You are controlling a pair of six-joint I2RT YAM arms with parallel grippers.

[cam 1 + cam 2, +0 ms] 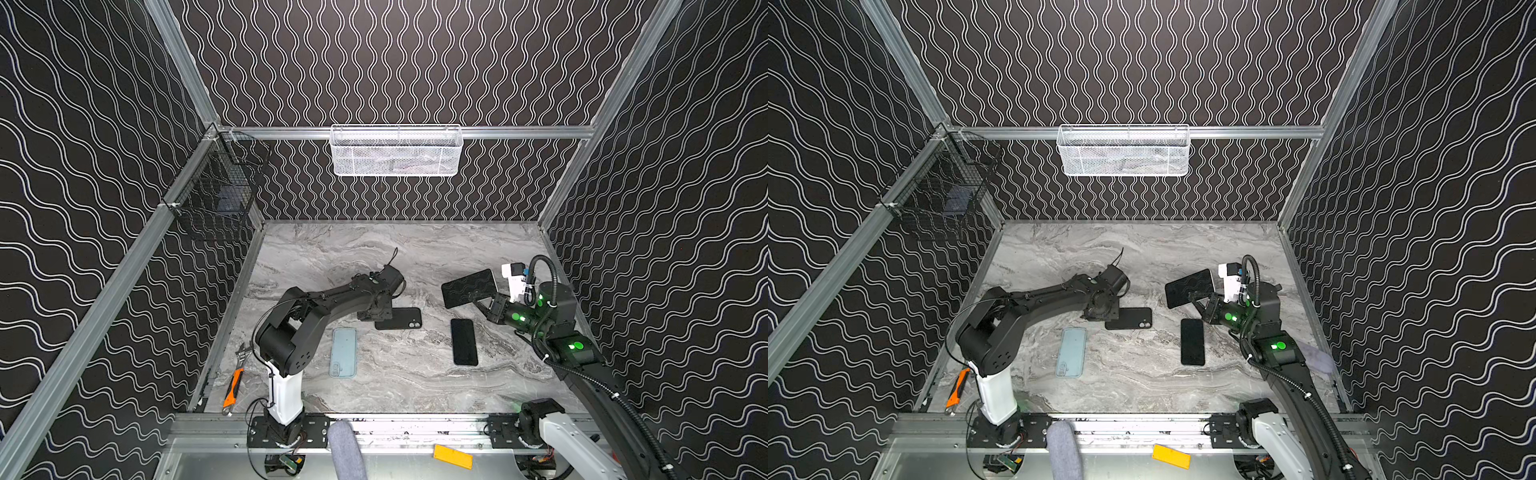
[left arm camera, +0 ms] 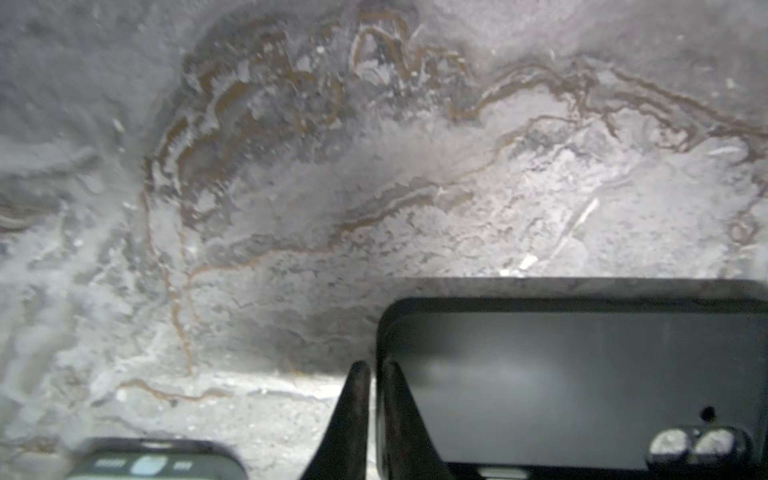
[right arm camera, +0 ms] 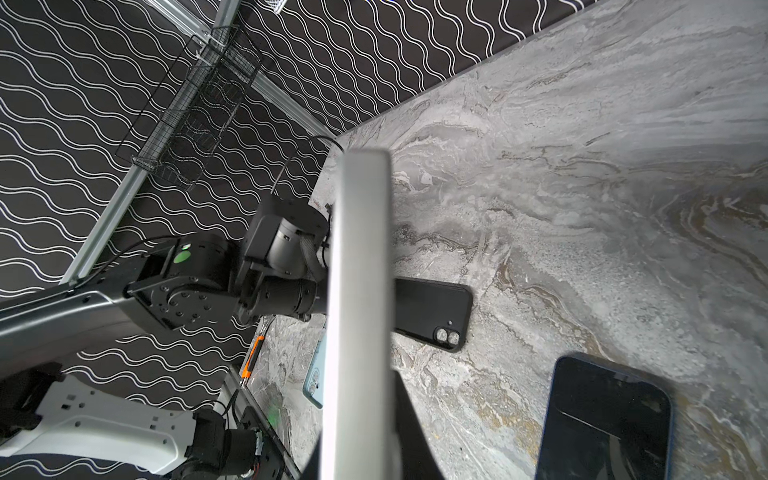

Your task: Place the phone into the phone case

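A black phone case point(image 1: 398, 318) point(image 1: 1128, 318) lies open side up on the marble table, its camera cutout toward the right. My left gripper point(image 1: 370, 318) point(image 2: 374, 374) is slightly open around the case's left end wall point(image 2: 582, 374), one finger inside and one outside. My right gripper point(image 1: 482, 301) point(image 3: 359, 415) is shut on a phone point(image 1: 468, 287) point(image 1: 1188, 287) with a dark screen. It holds the phone tilted above the table to the right of the case, and the silver edge point(image 3: 359, 291) stands in the middle of the right wrist view.
A second dark phone point(image 1: 464, 341) point(image 3: 606, 415) lies screen up at front right. A light blue case point(image 1: 343, 352) point(image 2: 153, 461) lies at front left. An orange-handled wrench point(image 1: 232, 384) sits by the left rail. A white basket point(image 1: 395, 151) and a black wire basket point(image 1: 216, 195) hang on the walls.
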